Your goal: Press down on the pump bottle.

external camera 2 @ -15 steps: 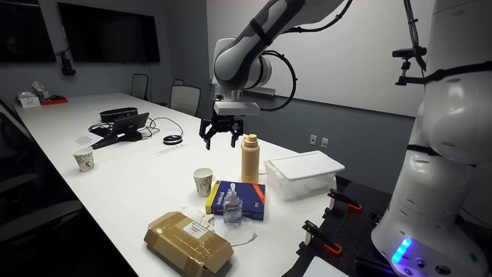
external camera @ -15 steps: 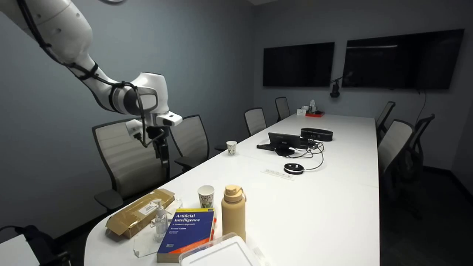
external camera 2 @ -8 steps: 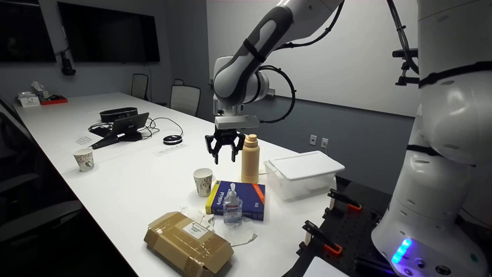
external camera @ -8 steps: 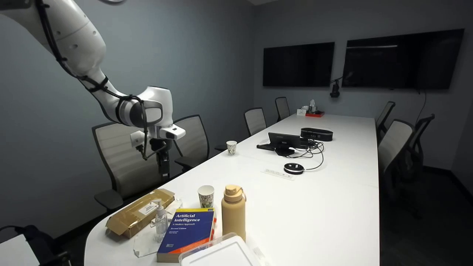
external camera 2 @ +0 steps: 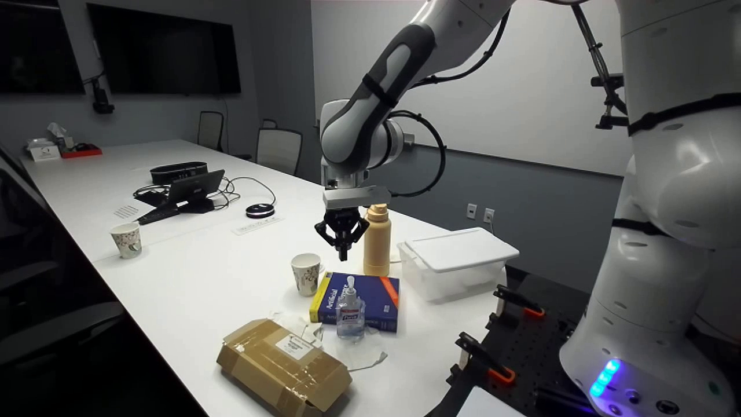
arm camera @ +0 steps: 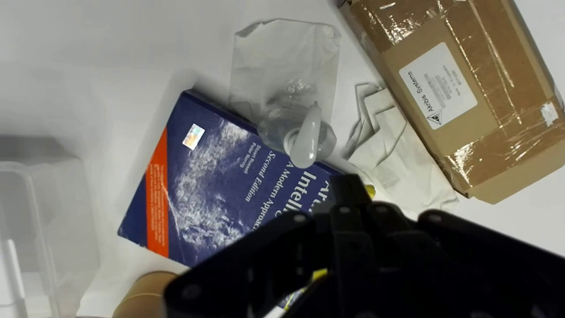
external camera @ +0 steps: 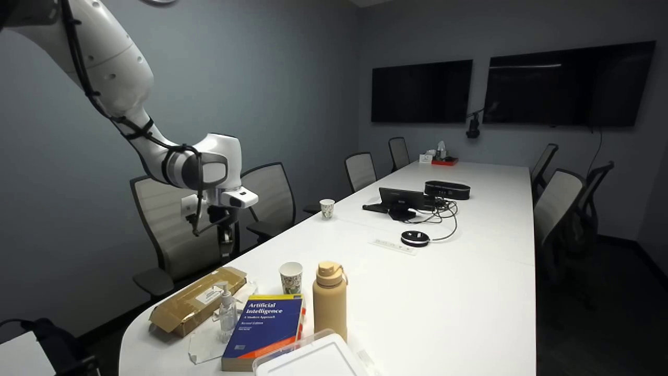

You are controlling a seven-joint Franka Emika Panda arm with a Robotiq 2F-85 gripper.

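The pump bottle, a clear sanitizer bottle with a pale pump head, stands upright on the table beside the blue book in both exterior views. From above, in the wrist view, the pump bottle shows its nozzle pointing toward the upper part of the picture. My gripper hangs in the air, fingers pointing down, higher than the pump and apart from it. Its fingertips are brought together with nothing between them. In the wrist view the gripper appears just below and to the right of the pump head.
Near the bottle lie a blue book, a taped cardboard box and crumpled paper. A paper cup, a tan flask and a lidded plastic bin stand close by. Chairs line the table.
The arm has come down, lowering my gripper over the table. Its fingers, wide apart a second ago, have closed together. The bottle and the other objects have stayed put.
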